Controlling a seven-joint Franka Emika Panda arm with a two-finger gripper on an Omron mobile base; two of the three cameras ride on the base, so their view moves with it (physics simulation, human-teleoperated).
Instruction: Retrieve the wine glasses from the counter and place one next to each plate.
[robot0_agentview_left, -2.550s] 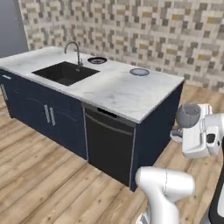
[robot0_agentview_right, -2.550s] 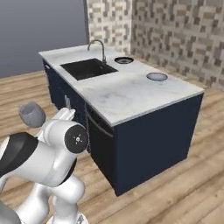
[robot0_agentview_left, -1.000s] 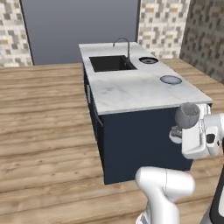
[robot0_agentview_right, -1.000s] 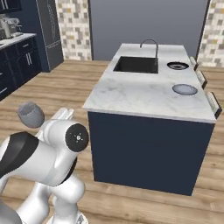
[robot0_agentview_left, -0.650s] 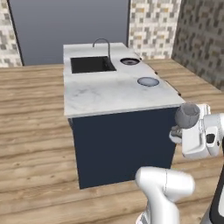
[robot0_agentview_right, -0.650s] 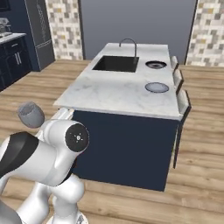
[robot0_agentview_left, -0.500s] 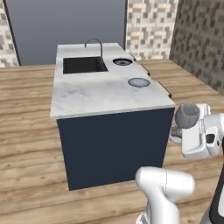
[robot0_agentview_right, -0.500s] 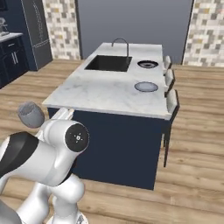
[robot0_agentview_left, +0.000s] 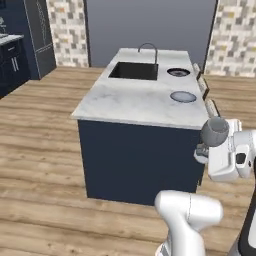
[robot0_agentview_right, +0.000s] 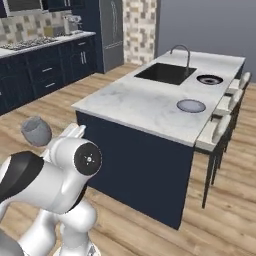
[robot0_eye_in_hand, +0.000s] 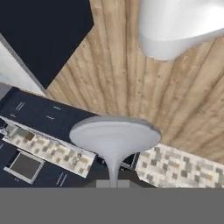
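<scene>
Wine glass (robot0_agentview_left: 215, 131) rides at the right edge of the left base view, the gripper (robot0_agentview_left: 204, 151) clamped tight on its thin stem (the sensible hold; clear, light, breakable, likely slippery). Largest ahead is the marble island (robot0_agentview_left: 131, 102), then the two plates (robot0_agentview_left: 183, 96) beside its sink. The hand view shows the glass's round foot (robot0_eye_in_hand: 114, 134) close up, while the right base view shows the far counter (robot0_agentview_right: 27, 47) at upper left.

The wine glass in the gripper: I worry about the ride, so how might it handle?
The wine glass looks top-heavy: round bowl, thin stem, so it may tip when set down. Probably light and fragile. The gripper pinches only the stem, so it could swing.
</scene>
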